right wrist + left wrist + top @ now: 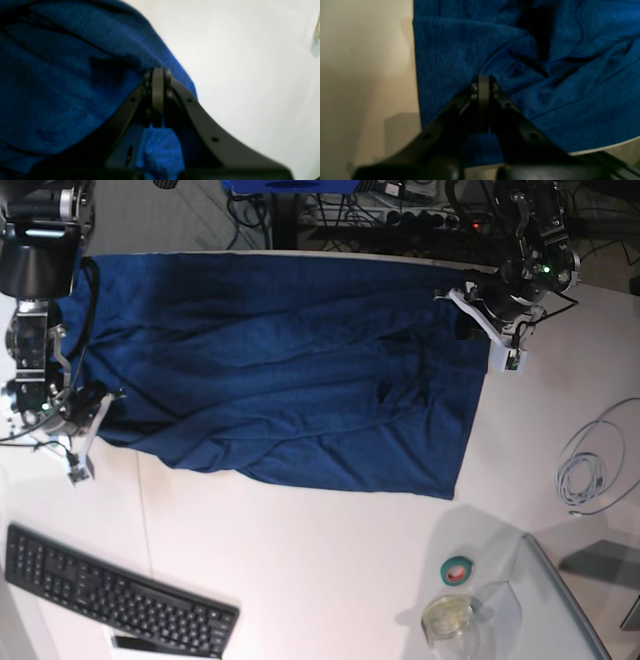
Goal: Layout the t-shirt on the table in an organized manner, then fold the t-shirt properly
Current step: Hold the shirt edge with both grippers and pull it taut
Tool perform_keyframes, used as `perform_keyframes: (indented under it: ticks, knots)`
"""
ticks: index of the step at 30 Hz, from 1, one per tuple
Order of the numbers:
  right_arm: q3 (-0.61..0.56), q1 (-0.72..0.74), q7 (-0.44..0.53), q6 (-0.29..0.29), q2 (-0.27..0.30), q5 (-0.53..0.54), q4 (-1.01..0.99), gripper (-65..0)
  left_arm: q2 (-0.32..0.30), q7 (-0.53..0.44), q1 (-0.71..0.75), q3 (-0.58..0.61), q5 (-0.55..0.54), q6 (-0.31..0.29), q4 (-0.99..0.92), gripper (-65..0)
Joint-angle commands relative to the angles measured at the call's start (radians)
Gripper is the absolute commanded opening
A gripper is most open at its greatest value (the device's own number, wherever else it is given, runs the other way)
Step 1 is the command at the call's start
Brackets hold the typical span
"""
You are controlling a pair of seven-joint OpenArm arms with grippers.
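Note:
The dark navy t-shirt (280, 360) lies spread and wrinkled across the far half of the white table (300, 560). My left gripper (465, 318) is at the shirt's right edge in the base view. The left wrist view shows this gripper (483, 81) shut on a fold of the t-shirt (570, 100). My right gripper (100, 412) is at the shirt's lower left corner. In the right wrist view it (157, 73) is shut on the t-shirt's edge (62, 87), with cloth bunched behind the fingers and bare table (250, 75) beside it.
A black keyboard (115, 600) lies at the front left. A green tape roll (458, 570) and a glass jar (447, 617) sit front right, beside a grey glassy panel (560, 600). A coiled white cable (590, 470) lies at the right. Cables crowd the back edge.

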Motion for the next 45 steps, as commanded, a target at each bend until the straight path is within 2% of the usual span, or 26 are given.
perform_keyframes:
  ticks: [1,15,19,26,28,31,33,34,38,41,43,45]
  knots:
    - [0.005,0.032,0.021,0.004,0.014,-0.008,0.014,-65.0,-0.009,-0.017,-0.004,-0.003,-0.009,-0.004,0.014,-65.0]
    - [0.005,0.146,0.027,-0.004,0.042,-0.010,-0.122,-65.0,-0.009,-0.019,-0.004,-0.005,-0.003,-0.004,0.002,-65.0]
    - [0.005,0.146,0.027,-0.072,0.051,-0.006,-0.149,-65.0,-0.014,-0.019,-0.024,-0.048,-0.008,-0.004,-0.038,-65.0]
    - [0.005,0.161,0.110,-0.081,0.052,-0.005,-0.244,-64.1,-0.017,-0.019,-0.032,-0.092,-0.008,-0.005,-0.032,-65.0]
    - [0.005,0.161,0.109,-0.081,0.048,-0.005,-0.239,-60.9,-0.017,-0.017,-0.032,-0.092,-0.009,-0.005,-0.013,-65.0]
    - [0.005,0.163,0.109,-0.081,0.046,-0.005,-0.236,-49.4,-0.012,-0.014,-0.032,-0.091,-0.009,-0.005,0.030,-65.0]
    - [0.006,0.161,0.101,-0.081,0.049,-0.005,-0.199,-42.5,-0.009,-0.013,-0.029,-0.091,-0.009,-0.005,0.065,-65.0]
    - [0.006,0.154,0.079,-0.081,0.052,-0.006,-0.161,-41.1,-0.009,-0.013,-0.026,-0.091,-0.009,-0.005,0.077,-65.0]
    - [0.118,0.068,-0.008,-0.082,0.045,-0.008,0.057,-41.0,-0.009,-0.013,-0.023,-0.092,-0.011,-0.005,0.091,-65.0]
    - [0.220,-0.023,-0.049,-0.078,0.002,-0.010,0.207,-41.0,-0.005,-0.013,-0.027,-0.088,-0.011,-0.005,0.077,-65.0]
    - [0.239,-0.095,-0.060,-0.076,-0.018,-0.010,0.273,-41.4,0.009,-0.014,-0.030,-0.091,-0.023,-0.005,0.067,-65.0]
    - [0.241,-0.173,-0.054,-0.076,-0.037,-0.010,0.330,-46.7,0.008,-0.014,-0.032,-0.088,-0.069,-0.005,0.050,-65.0]
